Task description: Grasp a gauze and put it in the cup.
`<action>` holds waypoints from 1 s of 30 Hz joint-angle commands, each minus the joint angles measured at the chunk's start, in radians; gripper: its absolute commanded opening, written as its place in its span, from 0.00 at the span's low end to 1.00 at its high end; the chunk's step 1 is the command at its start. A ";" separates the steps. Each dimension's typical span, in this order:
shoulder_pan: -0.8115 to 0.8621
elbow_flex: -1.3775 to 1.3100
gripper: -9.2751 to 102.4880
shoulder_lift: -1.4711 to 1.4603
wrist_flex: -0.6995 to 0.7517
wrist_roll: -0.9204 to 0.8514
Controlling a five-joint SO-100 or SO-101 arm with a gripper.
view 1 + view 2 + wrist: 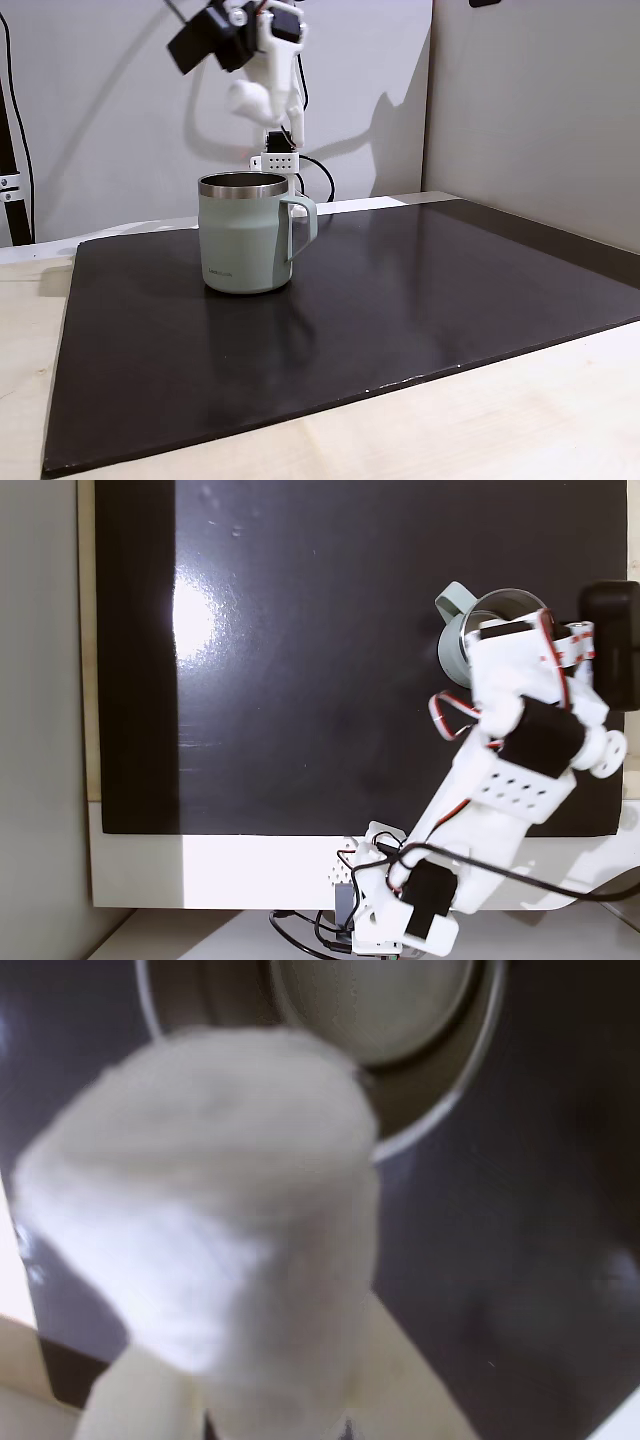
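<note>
Wrist view: a white roll of gauze fills the near field, clamped between the pale fingers of the gripper, whose tips press on its lower end. Beyond it, at the top edge, the steel rim of the cup shows on the dark mat.

A fixed view from the side: the sage-green cup stands upright on the black mat, handle to the right. The white arm hangs above and slightly behind it, the gauze held in the gripper well clear of the rim.

A fixed view from above: the arm reaches from its base at the bottom edge toward the cup at the right side of the mat, covering much of the cup's mouth.
</note>
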 commanded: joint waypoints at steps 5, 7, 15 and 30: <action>0.066 -0.067 0.08 -0.064 -0.058 0.018; 0.072 -0.072 0.08 -0.081 -0.061 0.018; 0.064 -0.072 0.12 -0.115 -0.066 0.034; 0.055 -0.072 0.32 -0.112 -0.043 0.031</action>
